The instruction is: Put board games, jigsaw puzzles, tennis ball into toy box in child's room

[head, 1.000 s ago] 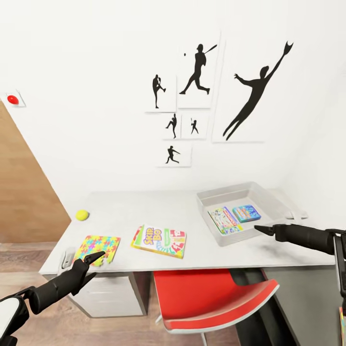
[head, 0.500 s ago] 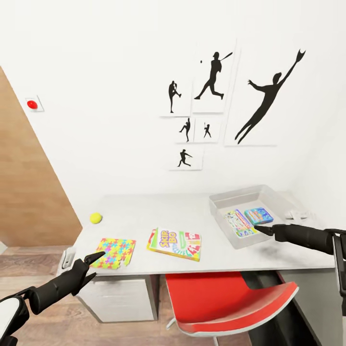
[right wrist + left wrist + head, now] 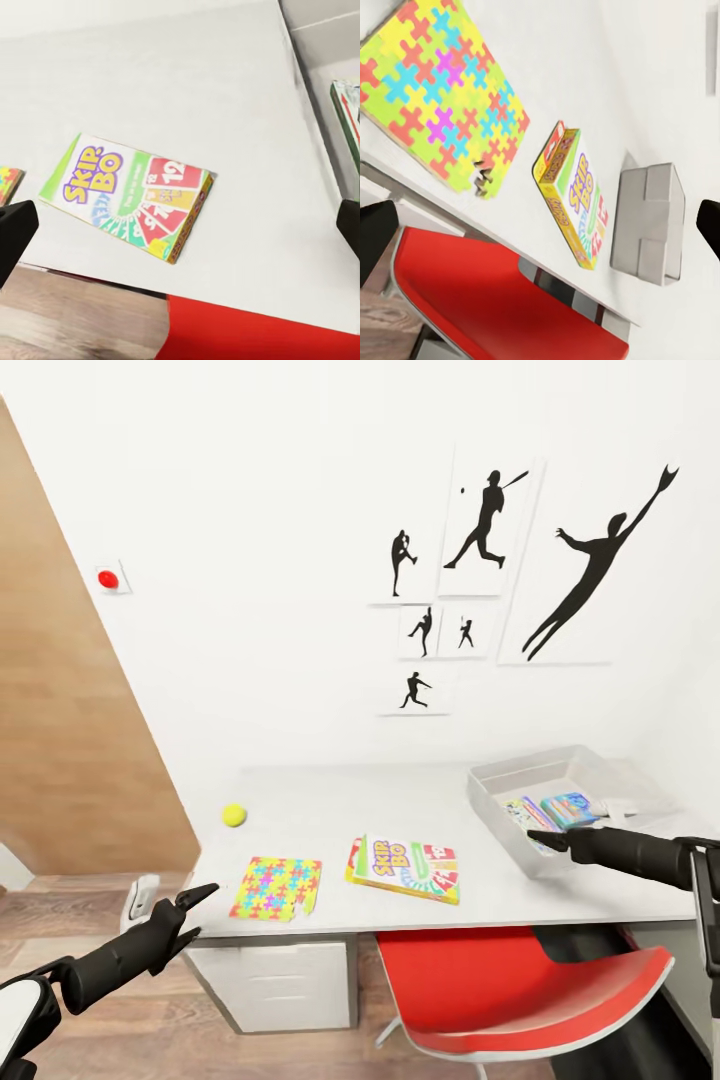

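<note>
Worktop (image 3: 330, 800) carries our puzzle (image 3: 277, 887), Skip-Bo game (image 3: 404, 868) and ball (image 3: 234, 815). Toy box (image 3: 497, 800) sits at three o'clock. Both end effectors (image 3: 196, 898) (image 3: 546, 840) hang spread, empty.

— How were the arms? 
— Both reached forward, the left gripper (image 3: 196, 897) low at near left, the right gripper (image 3: 545, 840) at right.
— Jaws? 
— Spread wide on both.
</note>
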Controlling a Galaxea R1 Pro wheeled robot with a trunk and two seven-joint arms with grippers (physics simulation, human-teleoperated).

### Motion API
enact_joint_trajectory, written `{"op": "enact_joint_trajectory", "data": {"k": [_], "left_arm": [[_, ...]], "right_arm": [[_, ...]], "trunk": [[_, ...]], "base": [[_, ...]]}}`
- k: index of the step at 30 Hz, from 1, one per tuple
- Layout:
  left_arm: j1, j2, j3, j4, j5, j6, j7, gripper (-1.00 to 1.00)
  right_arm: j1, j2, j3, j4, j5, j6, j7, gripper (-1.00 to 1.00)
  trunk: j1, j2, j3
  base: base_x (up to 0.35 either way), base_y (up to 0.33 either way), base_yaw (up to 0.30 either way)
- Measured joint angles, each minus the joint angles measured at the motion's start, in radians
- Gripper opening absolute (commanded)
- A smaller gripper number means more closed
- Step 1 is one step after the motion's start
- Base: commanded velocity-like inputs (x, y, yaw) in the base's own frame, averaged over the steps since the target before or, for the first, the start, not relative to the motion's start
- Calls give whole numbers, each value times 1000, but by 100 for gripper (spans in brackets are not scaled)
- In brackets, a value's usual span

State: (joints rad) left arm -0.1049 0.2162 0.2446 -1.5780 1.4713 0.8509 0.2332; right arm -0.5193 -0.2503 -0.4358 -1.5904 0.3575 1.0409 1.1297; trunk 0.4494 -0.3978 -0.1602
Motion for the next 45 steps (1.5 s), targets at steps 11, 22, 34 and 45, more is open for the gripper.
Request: {"op": "enact_joint_trajectory", "data": {"k": [11, 22, 34, 45], "left_arm": [[0, 0, 0, 0, -1, 0, 0, 100], [0, 4, 5, 19, -3, 0, -1, 100], [-8, 6, 5, 103, -44, -2, -8, 100], [-70, 3, -1, 261, -166, -25, -112, 100]], "right_arm": [[-1, 28, 28, 23, 3, 0, -3, 100], [-3, 55, 131, 53, 6, 0, -5, 100], [-14, 58, 171, 130, 8, 0, -6, 100], [-42, 57, 176, 212, 8, 0, -53, 100]], "trunk": [[0, 0, 0], [0, 0, 0], [0, 0, 0], [0, 0, 0]], "base": [[0, 288, 0], [0, 288, 0], [0, 288, 0], [44, 289, 0]]}}
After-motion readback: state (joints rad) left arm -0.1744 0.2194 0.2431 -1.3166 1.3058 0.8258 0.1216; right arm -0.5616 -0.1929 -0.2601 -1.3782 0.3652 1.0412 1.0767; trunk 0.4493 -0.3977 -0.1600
